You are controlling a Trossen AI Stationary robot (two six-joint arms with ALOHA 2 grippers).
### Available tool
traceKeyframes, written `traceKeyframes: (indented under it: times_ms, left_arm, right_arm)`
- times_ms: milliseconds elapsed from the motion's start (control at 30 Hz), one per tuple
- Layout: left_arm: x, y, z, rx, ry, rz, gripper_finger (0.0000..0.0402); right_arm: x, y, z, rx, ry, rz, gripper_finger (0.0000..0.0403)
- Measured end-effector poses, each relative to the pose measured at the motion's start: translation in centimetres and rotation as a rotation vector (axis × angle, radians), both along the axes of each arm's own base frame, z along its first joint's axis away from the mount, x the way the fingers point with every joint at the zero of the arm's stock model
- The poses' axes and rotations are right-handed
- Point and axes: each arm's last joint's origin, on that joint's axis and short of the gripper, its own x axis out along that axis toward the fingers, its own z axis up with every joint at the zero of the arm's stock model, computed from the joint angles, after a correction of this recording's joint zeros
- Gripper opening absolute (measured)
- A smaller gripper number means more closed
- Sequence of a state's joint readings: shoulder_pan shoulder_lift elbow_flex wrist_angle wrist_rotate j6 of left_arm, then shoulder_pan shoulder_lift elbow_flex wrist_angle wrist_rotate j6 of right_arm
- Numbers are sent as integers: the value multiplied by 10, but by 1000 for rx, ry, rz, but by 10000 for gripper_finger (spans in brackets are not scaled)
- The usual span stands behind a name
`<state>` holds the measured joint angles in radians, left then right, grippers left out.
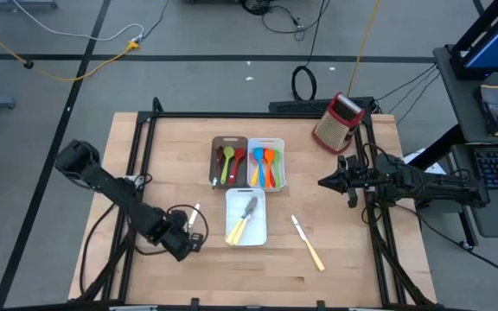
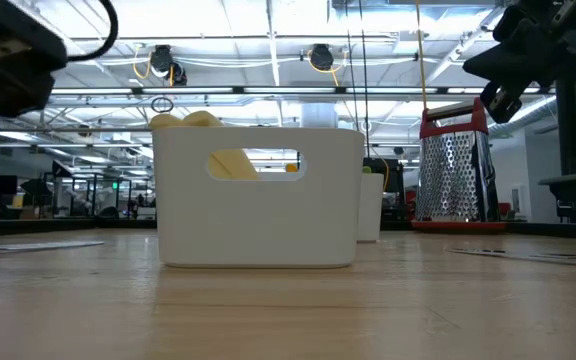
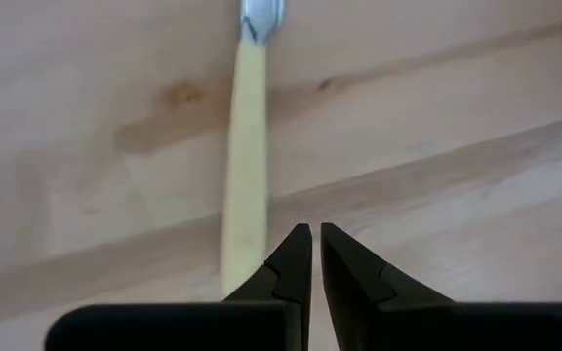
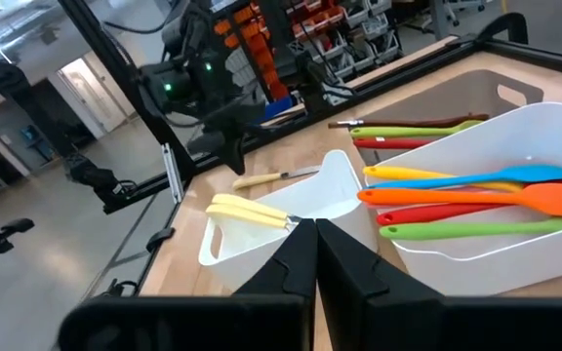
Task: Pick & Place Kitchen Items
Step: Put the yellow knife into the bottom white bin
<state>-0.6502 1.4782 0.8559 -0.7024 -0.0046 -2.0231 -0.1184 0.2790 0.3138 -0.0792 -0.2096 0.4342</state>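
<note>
While the left gripper (image 1: 195, 239) hung with its fingers nearly together and empty, a cream-handled metal knife (image 1: 194, 216) lay on the wooden table (image 1: 180, 155) just beyond it, left of the small white tray (image 1: 259, 231). That tray held two more cream-handled knives (image 1: 241, 224); a fourth knife (image 1: 307, 243) lay to its right. The right gripper (image 1: 325, 182), closed and empty, waited farther right.
</note>
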Motion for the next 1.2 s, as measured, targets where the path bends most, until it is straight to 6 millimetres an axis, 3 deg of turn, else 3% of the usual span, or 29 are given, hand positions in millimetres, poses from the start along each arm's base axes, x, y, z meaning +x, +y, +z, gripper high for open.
traceKeyframes:
  times_ms: [267, 1200]
  left_arm:
    - [2, -6, -13, -55, 100, -39, 28]
    - [0, -4, -9, -58, 90, -91, 28]
  right_arm:
    - [0, 0, 0, 9, 2, -1, 0]
    - [0, 0, 0, 23, 5, -2, 0]
